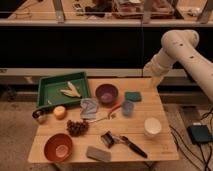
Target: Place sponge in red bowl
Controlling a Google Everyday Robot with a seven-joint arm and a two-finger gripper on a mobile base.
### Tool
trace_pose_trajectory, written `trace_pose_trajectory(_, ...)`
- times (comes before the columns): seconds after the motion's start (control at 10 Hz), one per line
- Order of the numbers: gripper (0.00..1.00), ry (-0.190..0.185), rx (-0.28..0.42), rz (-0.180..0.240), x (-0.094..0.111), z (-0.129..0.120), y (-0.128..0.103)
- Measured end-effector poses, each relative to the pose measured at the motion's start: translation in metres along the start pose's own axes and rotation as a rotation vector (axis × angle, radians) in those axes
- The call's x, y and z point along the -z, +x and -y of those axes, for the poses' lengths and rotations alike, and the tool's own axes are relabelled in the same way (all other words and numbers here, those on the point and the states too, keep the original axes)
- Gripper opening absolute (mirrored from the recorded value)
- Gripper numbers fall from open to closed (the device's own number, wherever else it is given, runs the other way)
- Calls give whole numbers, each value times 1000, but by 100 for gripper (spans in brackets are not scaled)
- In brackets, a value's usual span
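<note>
I have the end effector (156,80) at the tip of the pale arm, over the far right corner of the table (150,108). From this angle it is only a pale stub, and I cannot tell whether it is open or closed. The sponge (133,96) lies flat on the table just right of the purple bowl (107,93), near the end effector. The red bowl (58,147) sits at the near left corner, well apart from the sponge.

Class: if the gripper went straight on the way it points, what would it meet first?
The gripper points down at the far right corner of the table, so it would probably meet bare wood just right of the sponge, though depth is unclear.
</note>
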Motion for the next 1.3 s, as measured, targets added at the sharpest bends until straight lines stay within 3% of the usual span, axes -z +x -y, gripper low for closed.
trace_pose_trajectory(0.2,65,3,6,20,-1,7,0)
trace_pose_trajectory(1.1,65,-2,1,6,-2,6,2)
trace_pose_trajectory(1.3,65,-23,-20,29,-19,3,4)
